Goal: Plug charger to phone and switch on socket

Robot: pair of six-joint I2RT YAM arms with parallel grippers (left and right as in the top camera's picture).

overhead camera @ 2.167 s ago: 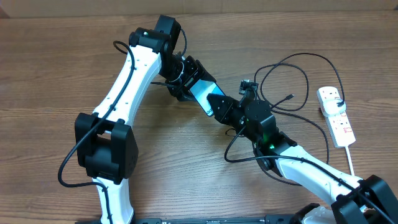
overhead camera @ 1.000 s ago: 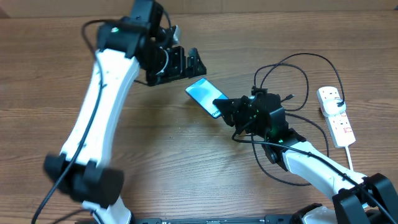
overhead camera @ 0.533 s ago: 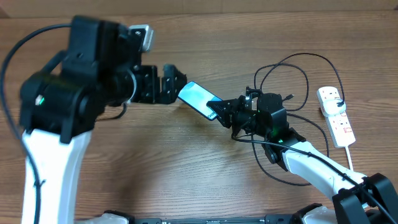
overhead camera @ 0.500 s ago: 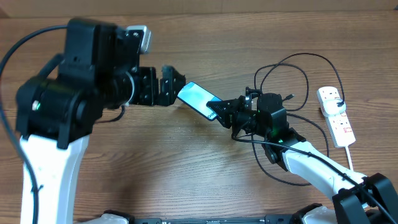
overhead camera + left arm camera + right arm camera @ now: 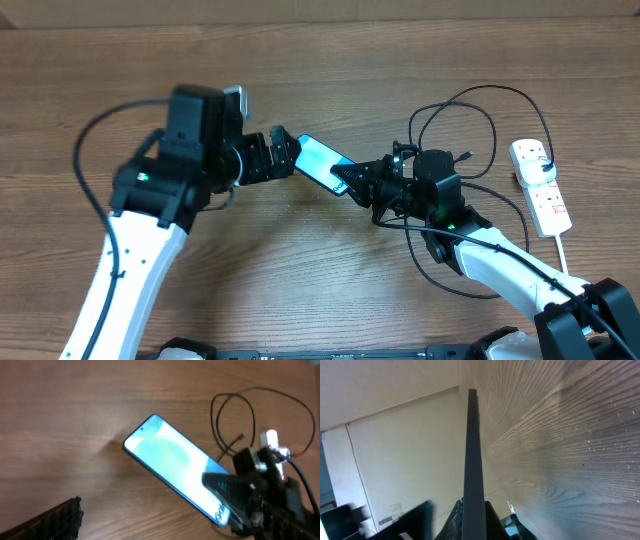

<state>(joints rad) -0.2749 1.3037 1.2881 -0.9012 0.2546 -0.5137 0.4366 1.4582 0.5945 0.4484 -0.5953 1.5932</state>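
The phone [image 5: 320, 160] has a lit light-blue screen and is held slantwise above mid-table. My right gripper [image 5: 350, 180] is shut on its "Galaxy" end, as the left wrist view shows [image 5: 222, 491]. The right wrist view shows the phone [image 5: 472, 450] edge-on between the fingers [image 5: 472, 512]. My left gripper [image 5: 281, 153] is open and empty, right beside the phone's far end; both fingers show in its own view. The charger [image 5: 470, 105] lies looped to the right, its connector tip [image 5: 467, 157] free on the table. The socket [image 5: 541, 187] lies at the far right.
The socket's white cord [image 5: 563, 255] runs toward the front edge. The charger cable [image 5: 250, 405] loops behind my right arm [image 5: 480, 255]. Bare wooden table [image 5: 300, 270] lies in front of the phone.
My left arm has risen and its gripper has moved slightly left, close to the phone's far end. My right gripper still holds the phone in about the same place.
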